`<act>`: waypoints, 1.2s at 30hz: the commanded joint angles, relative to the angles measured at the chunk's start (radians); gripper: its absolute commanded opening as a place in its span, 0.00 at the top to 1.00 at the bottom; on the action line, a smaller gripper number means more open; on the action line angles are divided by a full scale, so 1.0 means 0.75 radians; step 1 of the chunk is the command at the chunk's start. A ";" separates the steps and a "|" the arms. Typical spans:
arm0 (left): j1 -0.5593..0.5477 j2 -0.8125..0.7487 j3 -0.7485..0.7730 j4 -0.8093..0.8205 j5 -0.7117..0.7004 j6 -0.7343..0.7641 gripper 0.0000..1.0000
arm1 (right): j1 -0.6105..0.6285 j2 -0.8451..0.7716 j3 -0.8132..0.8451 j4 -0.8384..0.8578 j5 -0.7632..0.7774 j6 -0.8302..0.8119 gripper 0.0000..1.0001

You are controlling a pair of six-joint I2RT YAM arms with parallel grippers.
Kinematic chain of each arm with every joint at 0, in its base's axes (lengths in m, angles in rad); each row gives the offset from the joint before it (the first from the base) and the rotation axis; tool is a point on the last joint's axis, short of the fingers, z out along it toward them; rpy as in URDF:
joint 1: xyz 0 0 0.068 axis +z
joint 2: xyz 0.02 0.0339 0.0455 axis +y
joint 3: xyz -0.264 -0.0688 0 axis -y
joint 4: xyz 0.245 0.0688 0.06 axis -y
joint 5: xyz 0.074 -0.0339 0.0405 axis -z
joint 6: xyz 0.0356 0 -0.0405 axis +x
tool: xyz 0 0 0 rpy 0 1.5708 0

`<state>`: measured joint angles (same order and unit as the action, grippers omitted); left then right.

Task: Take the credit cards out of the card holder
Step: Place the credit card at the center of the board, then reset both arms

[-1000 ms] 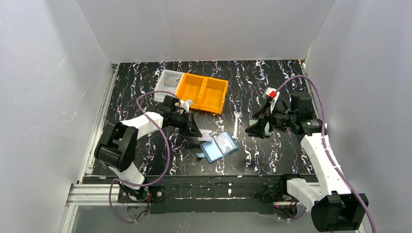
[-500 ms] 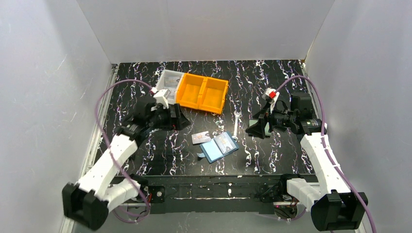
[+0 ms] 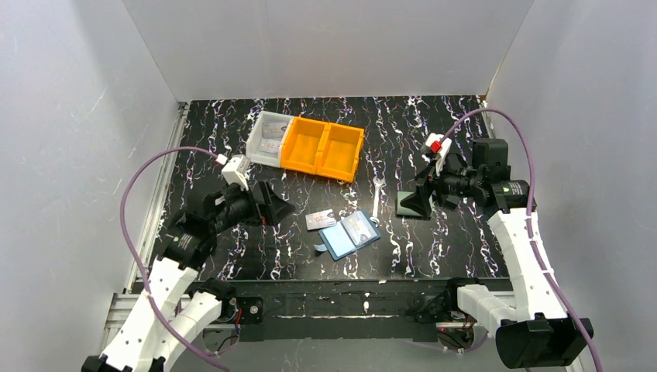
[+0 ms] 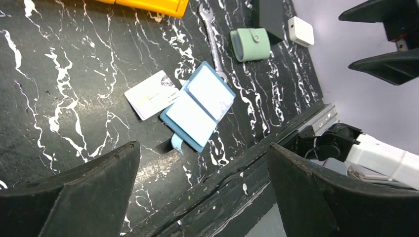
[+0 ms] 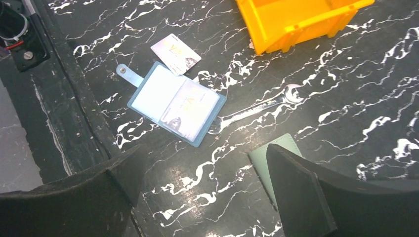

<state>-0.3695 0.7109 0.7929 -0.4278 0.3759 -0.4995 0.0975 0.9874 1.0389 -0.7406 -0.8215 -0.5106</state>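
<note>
Left claw [image 3: 279,208] has backed off, wide and empty | we see one card [image 4: 150,94] out on the tabletop [image 4: 74,59], just beside the card holder [image 4: 200,111] | right claw [image 3: 411,203] wide, idle | we judge another card still pocketed.

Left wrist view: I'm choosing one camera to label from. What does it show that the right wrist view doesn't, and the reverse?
Only left wrist: the white box and the whole snap front of the green wallet. Only right wrist: print on the pocketed card, and the inside of the yellow bin. Both: the loose card, the open holder, the wrench, part of the bin.
</note>
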 commanded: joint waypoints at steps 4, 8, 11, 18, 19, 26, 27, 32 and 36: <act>0.008 -0.160 0.149 -0.133 -0.107 -0.049 0.02 | -0.023 0.004 0.238 -0.147 0.274 0.058 0.02; 0.008 -0.180 0.265 -0.236 -0.202 0.006 0.02 | -0.046 0.029 0.377 -0.123 0.419 0.233 0.02; 0.008 -0.164 0.347 -0.310 -0.239 0.047 0.02 | -0.076 0.031 0.441 -0.090 0.453 0.340 0.02; 0.008 -0.129 0.473 -0.391 -0.274 0.109 0.02 | -0.102 0.032 0.517 -0.080 0.464 0.390 0.02; 0.007 -0.124 0.486 -0.395 -0.274 0.114 0.02 | -0.102 0.029 0.515 -0.072 0.477 0.410 0.02; 0.008 -0.101 0.528 -0.407 -0.262 0.119 0.02 | -0.102 -0.011 0.509 0.003 0.596 0.572 0.02; 0.007 -0.101 0.531 -0.409 -0.266 0.120 0.02 | -0.103 -0.013 0.509 0.012 0.621 0.588 0.01; 0.008 -0.113 0.522 -0.417 -0.286 0.123 0.02 | -0.103 -0.022 0.499 0.032 0.663 0.616 0.01; 0.008 -0.122 0.513 -0.425 -0.288 0.126 0.02 | -0.103 -0.022 0.501 0.037 0.667 0.621 0.02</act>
<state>-0.3683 0.6292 1.1572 -0.7288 0.1783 -0.4221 0.0261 0.9863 1.3880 -0.7631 -0.3466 -0.0753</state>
